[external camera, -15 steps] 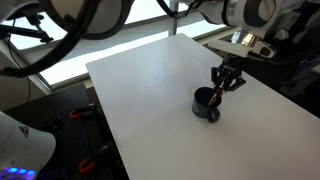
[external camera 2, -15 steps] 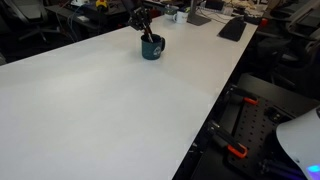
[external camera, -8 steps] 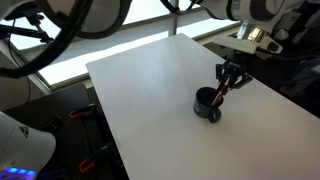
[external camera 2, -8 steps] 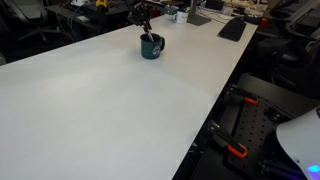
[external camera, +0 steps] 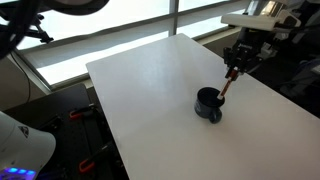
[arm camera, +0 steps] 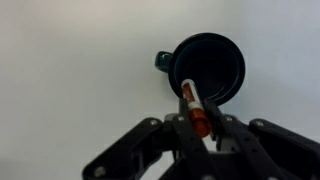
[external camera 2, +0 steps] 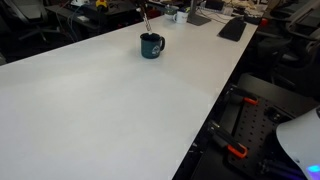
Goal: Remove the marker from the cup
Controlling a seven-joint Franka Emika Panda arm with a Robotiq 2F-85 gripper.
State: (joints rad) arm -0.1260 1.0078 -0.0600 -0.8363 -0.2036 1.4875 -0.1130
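Marker [arm camera: 192, 105] sat pinched in the gripper [arm camera: 200, 128], jaws closed tight near its red-orange end. We judged this high grip left the body free to slide out of the cup [arm camera: 208, 68], which lay at 12 o'clock in the wrist view, its handle at 9 o'clock. In an exterior view the arm hung at 1 o'clock of the cup, wrist aimed down at the surface [external camera: 140, 90], the marker's tip by the rim; whether it had cleared, we could not tell.
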